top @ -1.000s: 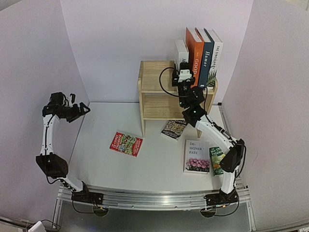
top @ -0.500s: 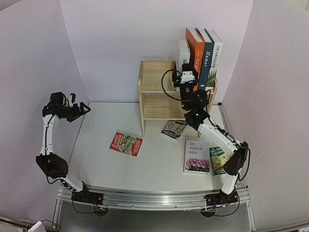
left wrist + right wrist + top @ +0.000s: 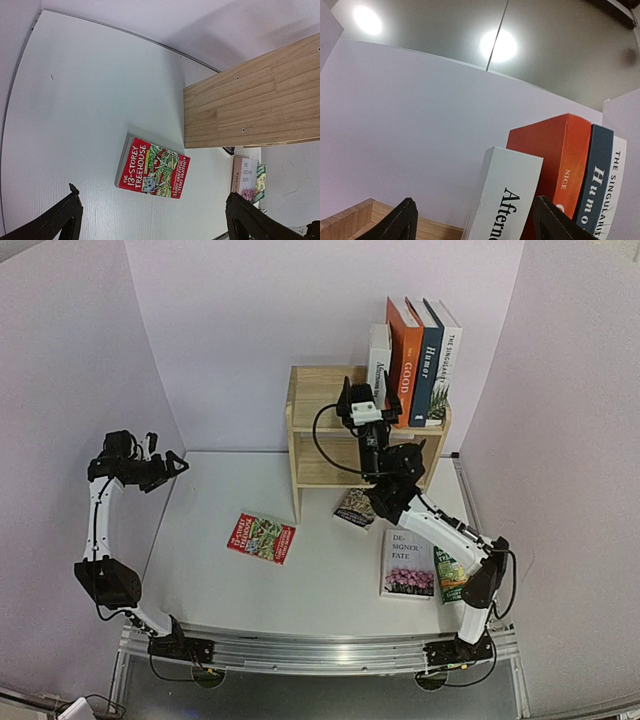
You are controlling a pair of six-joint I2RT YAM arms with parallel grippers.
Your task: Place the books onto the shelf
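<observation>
**Four books upright on the shelf, four flat on the table**

Beneath everything, a white table (image 3: 200, 530). At its far edge, against the back wall, the light wooden shelf (image 3: 318, 400), two tiers. Upright along the right part of its top, side by side, spines forward: white book (image 3: 378, 348), orange book (image 3: 403, 340), dark teal book (image 3: 428, 355), second white book (image 3: 448, 350).

Flat on the table: flower-cover book (image 3: 406, 565) at the right, with the green book (image 3: 445, 575) just beside it and partly under the right arm. Well to the left, the red book (image 3: 261, 537). By the shelf's foot, the dark patterned book (image 3: 350, 510), half hidden by the arm.

Over the shelf top, just in front of the white book: right gripper (image 3: 358, 398), jaws spread, pinching nothing. High at the far left, well apart from every book: left gripper (image 3: 168, 462), jaws spread wide, holding nothing.
</observation>
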